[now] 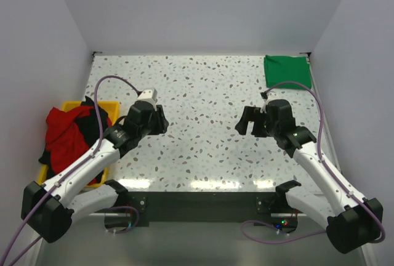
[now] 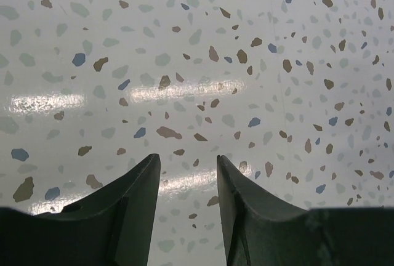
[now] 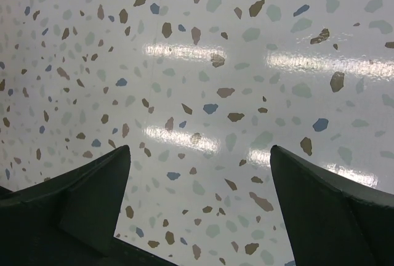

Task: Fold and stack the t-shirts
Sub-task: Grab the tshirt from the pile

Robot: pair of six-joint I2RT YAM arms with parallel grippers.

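with the left gripper [image 2: 188,162] half-parted and empty and the right gripper [image 3: 200,150] wide and empty, reach the left outward to the red shirt [image 1: 64,130] heaped beside it, pinching one edge only, green shirt [image 1: 287,72] folded beyond the right.

shirt heap [image 1: 64,133]: in bin [image 1: 111,109], left | folded shirt [image 1: 287,72]: far-right corner (on table [image 1: 203,93])

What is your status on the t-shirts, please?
Left gripper, right gripper open, empty. Green shirt folded, far right. Red shirt, black shirt heaped in yellow bin. Nothing blocking.
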